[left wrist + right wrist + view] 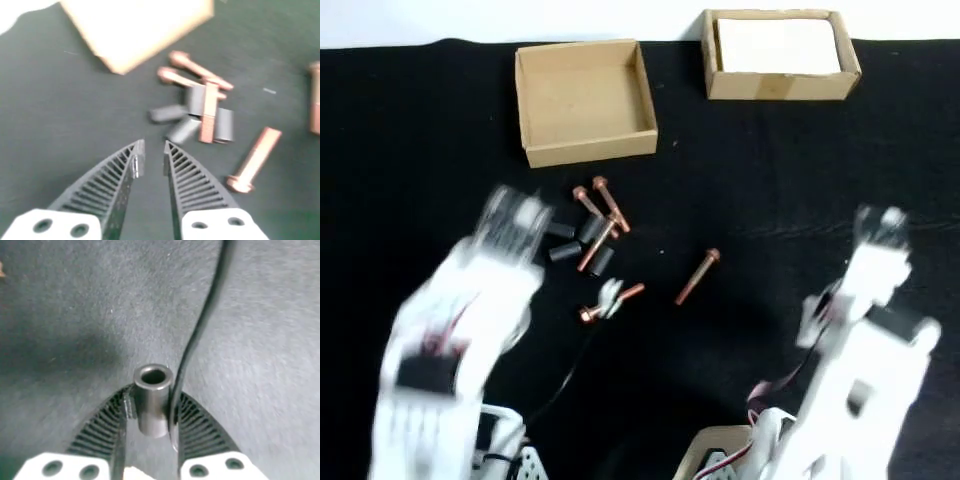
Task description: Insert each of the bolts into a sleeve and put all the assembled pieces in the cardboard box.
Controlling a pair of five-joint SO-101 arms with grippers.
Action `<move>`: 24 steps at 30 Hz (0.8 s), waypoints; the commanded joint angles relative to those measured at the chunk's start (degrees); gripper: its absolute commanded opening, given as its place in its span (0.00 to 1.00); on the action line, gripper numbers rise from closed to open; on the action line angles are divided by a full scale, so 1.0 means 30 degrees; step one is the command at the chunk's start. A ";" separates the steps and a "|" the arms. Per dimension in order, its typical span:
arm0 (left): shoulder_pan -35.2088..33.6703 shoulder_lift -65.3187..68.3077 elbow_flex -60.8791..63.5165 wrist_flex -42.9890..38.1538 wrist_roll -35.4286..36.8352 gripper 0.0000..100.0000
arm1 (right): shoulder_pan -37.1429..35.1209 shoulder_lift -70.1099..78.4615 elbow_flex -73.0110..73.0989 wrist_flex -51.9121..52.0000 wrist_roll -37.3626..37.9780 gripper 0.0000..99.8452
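Note:
Several copper bolts [605,205] and short dark sleeves [565,252] lie in a cluster in front of the open cardboard box [585,135]. One bolt [697,276] lies apart to the right, another [620,298] nearer the front. My left gripper [520,215] hovers just left of the cluster. In the left wrist view it [154,152] is open by a narrow gap with nothing in it, and the sleeves [184,129] and bolts [209,112] lie just beyond its tips. My right gripper [150,407] is shut on an upright dark sleeve [152,400], over bare cloth at the right [880,225].
A second cardboard box [780,85] with a white insert stands at the back right. A black cable [200,330] runs across the cloth past the right gripper. The black cloth [770,170] covers the table, and another cardboard piece [710,445] sits at the front edge.

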 commanded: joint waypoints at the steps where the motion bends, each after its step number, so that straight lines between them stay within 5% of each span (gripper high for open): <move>1: 0.4205 0.7663 -0.6725 0.2169 0.1201 0.09 | -0.0542 -0.2271 0.5231 -0.4908 0.0059 0.01; 7: 0.8484 1.6249 -1.3963 0.3810 0.2725 0.09 | -0.0073 -0.4293 0.9978 -0.7516 0.0029 0.01; 24: 1.0652 3.4447 -3.1136 0.7092 0.5040 0.18 | 0.0718 -0.7106 1.2117 -0.7956 0.0029 0.01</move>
